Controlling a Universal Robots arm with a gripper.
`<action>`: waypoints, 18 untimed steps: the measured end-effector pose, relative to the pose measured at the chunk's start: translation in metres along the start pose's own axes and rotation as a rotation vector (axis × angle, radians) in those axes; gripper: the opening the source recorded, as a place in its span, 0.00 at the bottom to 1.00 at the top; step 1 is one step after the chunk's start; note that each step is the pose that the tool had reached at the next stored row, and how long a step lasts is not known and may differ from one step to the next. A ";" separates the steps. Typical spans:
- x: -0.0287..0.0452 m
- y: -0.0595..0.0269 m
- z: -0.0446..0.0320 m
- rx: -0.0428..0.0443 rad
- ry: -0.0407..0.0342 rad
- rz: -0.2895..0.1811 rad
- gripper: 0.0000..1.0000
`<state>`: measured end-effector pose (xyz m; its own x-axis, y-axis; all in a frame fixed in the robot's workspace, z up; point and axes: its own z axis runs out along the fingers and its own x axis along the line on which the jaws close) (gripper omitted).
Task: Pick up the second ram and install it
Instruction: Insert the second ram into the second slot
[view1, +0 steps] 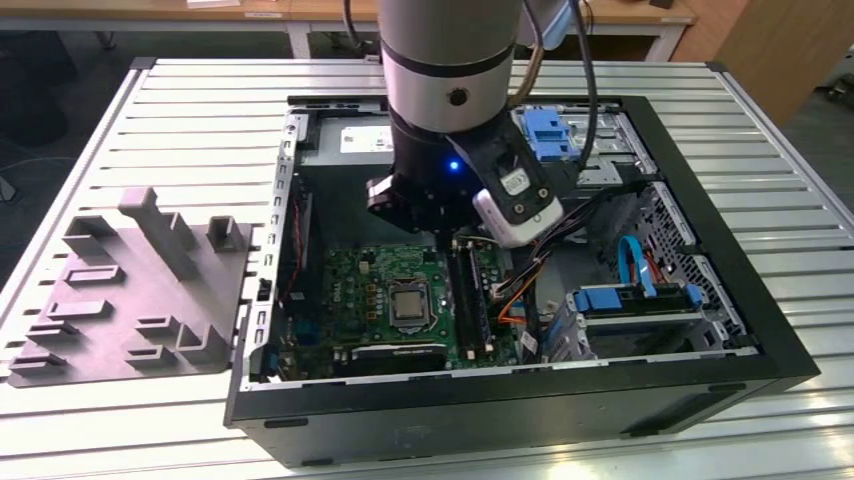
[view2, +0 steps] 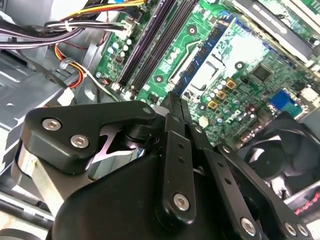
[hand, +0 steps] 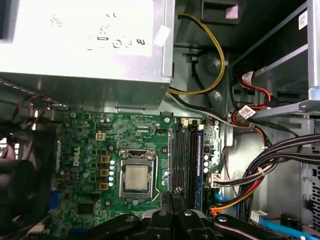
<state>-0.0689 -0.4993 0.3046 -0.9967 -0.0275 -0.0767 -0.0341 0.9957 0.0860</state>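
Slatted metal table (view1: 160, 100) carries everything. At the exterior view's left, a purple-grey tray (view1: 134, 290) w/ upright blocks sits just beside the open PC case (view1: 534, 410).

Inside the case, going right:
- Green motherboard (view1: 354, 290) (hand: 85, 135) (view2: 250, 65) lies flat on the case floor. A black fan (hand: 20, 175) (view2: 272, 160) sits at one edge of it.
- CPU socket (view1: 407, 305) (hand: 136, 177) (view2: 207, 65), w/ bare metal chip top, is approx mid-board.
- Memory slots (view1: 470, 300) (hand: 189, 160) (view2: 150, 45) are just right of the socket, long dark rows running near to far.
- The dark narrow strip on edge at the gripper's fingertips, above the board, reads as the second ram (view1: 461, 290) (hand: 179, 160).

The arm (view1: 447, 60) comes down from the far side, w/ a white wrist camera (view1: 518, 205) on its right flank. The gripper (view1: 443, 235) (view2: 173, 100) (hand: 171, 200) hangs over the slot rows, above the board. Its two black fingers (view2: 179, 150) are pressed together, w/ no gap seen in either wrist view. The thin stick is pinched between them.

The grey power supply (view1: 350, 140) (hand: 85, 45) w/ white label sits at the far wall, behind the arm.

Right of the slots are bundled cables (view1: 527, 285) (hand: 270, 165) (view2: 75, 25) in black, red, yellow and orange. Further right is a blue drive caddy (view1: 634, 298) near the case's right wall.
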 end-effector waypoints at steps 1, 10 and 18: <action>-0.0010 -0.0002 0.0019 0.0000 0.0001 0.000 0.11; -0.0196 -0.0022 0.0185 -0.0001 0.0046 0.000 0.11; -0.0213 -0.0035 0.0331 -0.0003 0.0184 0.002 0.11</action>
<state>-0.0450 -0.4993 0.2730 -0.9979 -0.0275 -0.0582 -0.0325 0.9957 0.0864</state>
